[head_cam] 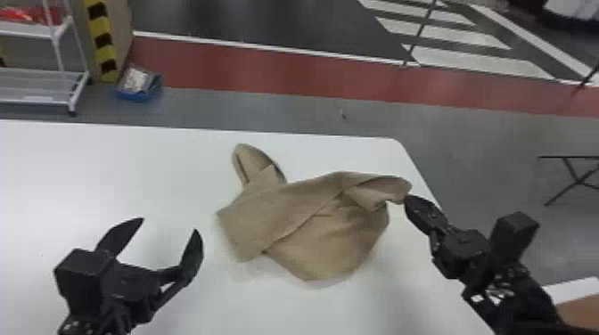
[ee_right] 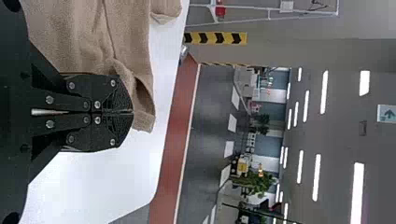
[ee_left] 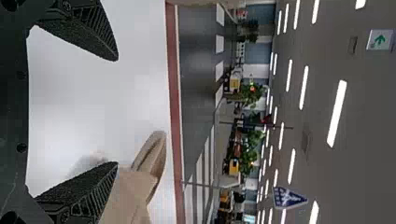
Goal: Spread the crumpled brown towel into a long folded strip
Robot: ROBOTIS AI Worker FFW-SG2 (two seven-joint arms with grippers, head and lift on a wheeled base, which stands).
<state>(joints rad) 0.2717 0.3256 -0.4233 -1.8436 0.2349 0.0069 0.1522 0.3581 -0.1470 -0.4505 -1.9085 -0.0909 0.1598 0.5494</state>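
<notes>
In the head view, the crumpled brown towel [head_cam: 312, 214] lies with overlapping folds, one looped end pointing to the table's far edge. My left gripper [head_cam: 167, 225] stands open left of it, with nothing between its fingers. At the towel's right corner is my right gripper [head_cam: 408, 198], shut on a bit of the fold. The left wrist view has the left gripper [ee_left: 117, 112] wide apart, the towel [ee_left: 135, 191] beyond one finger. In the right wrist view, the right gripper [ee_right: 132, 112] has its fingers together at the towel's [ee_right: 84, 37] folded corner, which curls past the tips.
The white table [head_cam: 89, 178] has its far edge behind the towel and its right edge close under the right arm. On the floor beyond are a white shelf rack [head_cam: 40, 84] and a blue box [head_cam: 139, 84]. A dark folding stand [head_cam: 575, 178] is at the right.
</notes>
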